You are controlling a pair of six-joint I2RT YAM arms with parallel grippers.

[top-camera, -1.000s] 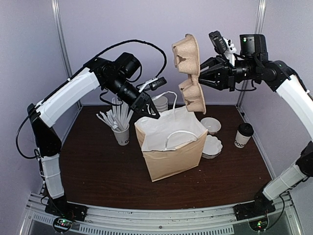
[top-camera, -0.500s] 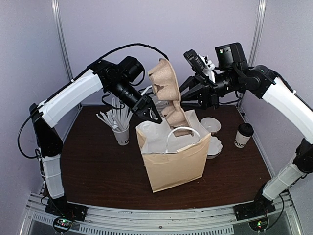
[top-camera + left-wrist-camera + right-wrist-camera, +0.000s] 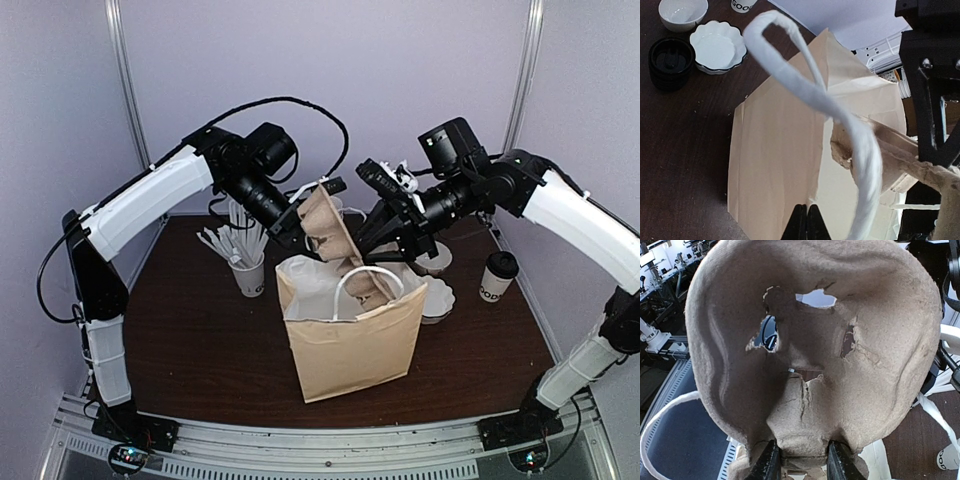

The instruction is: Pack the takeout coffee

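Note:
The takeout coffee [image 3: 497, 277], a white cup with a black lid, stands at the right of the table; its lettered base shows in the left wrist view [image 3: 742, 4]. A brown paper bag [image 3: 350, 335] with white handles stands open mid-table. My left gripper [image 3: 305, 237] is shut on the bag's back rim [image 3: 807, 220]. My right gripper [image 3: 385, 235] is shut on a brown pulp cup carrier [image 3: 330, 232], whose lower end sits inside the bag's mouth. In the right wrist view the carrier [image 3: 810, 340] fills the frame, pinched at its narrow middle by the gripper [image 3: 801, 462].
A white cup of long straws [image 3: 248, 272] stands left of the bag. A white bowl [image 3: 432, 258] and a scalloped dish [image 3: 436, 298] lie between bag and coffee. A black round lid stack [image 3: 671, 62] sits near the scalloped dish [image 3: 718, 46].
The right arm has swung down and left, bringing the carrier from high above the table into the bag's mouth. The left gripper has kept its hold on the bag rim.

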